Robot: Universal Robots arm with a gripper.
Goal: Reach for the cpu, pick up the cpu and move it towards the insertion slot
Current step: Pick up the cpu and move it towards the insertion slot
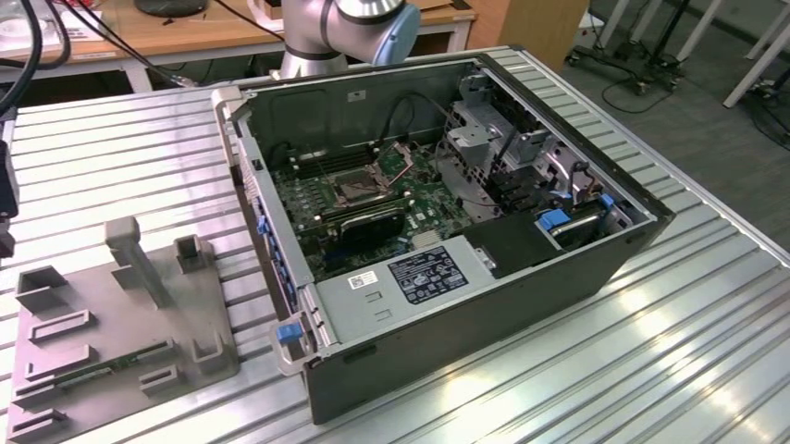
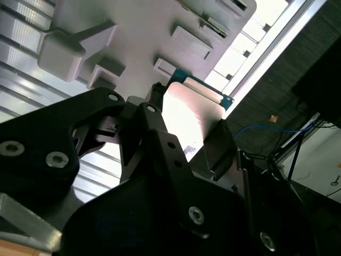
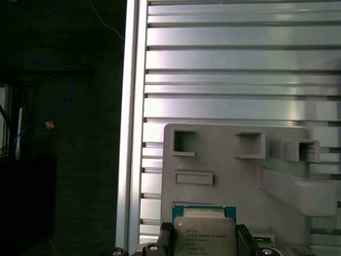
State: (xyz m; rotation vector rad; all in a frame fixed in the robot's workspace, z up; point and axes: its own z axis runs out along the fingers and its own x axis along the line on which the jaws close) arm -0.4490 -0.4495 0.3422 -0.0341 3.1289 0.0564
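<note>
Currently: cpu appears clamped by two opposite edges in the gripper, well above the grey fixture on the ribbed surface. Insertion slot lies inside the open computer case, well apart from the fixture. Handling: probably best kept level, grip centred, so the chip cannot twist.

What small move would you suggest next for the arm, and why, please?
Probably a short move towards the slot: the gripper seems closed on the cpu well clear of the grey holder, while the insertion slot lies inside the computer case.
</note>
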